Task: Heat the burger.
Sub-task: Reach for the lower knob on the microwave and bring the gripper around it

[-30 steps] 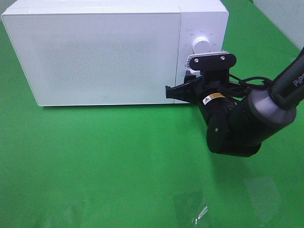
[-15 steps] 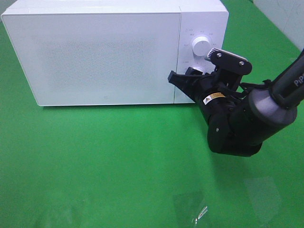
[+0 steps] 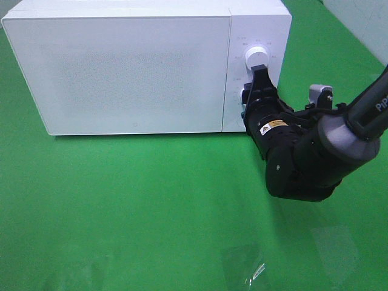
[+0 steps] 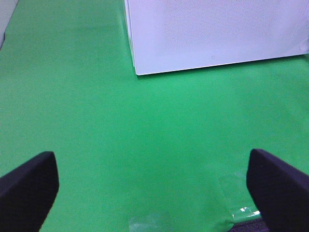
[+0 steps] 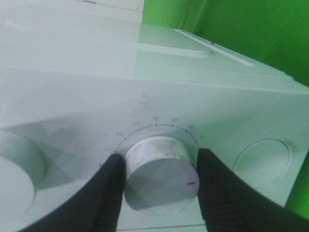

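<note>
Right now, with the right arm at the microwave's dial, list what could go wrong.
1. The right jaws pinch only the smooth rim of the lower knob; they may slip in a twist, leaving the time wrongly set.
2. The microwave simply stands on the green cloth; a hard push could shove it.
3. The door is shut and no burger shows, so it might run empty.

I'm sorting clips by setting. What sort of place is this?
Probably a robot test bench rather than a home kitchen. A white microwave stands alone on a plain green table cover, and the black right gripper clamps its dial.
</note>
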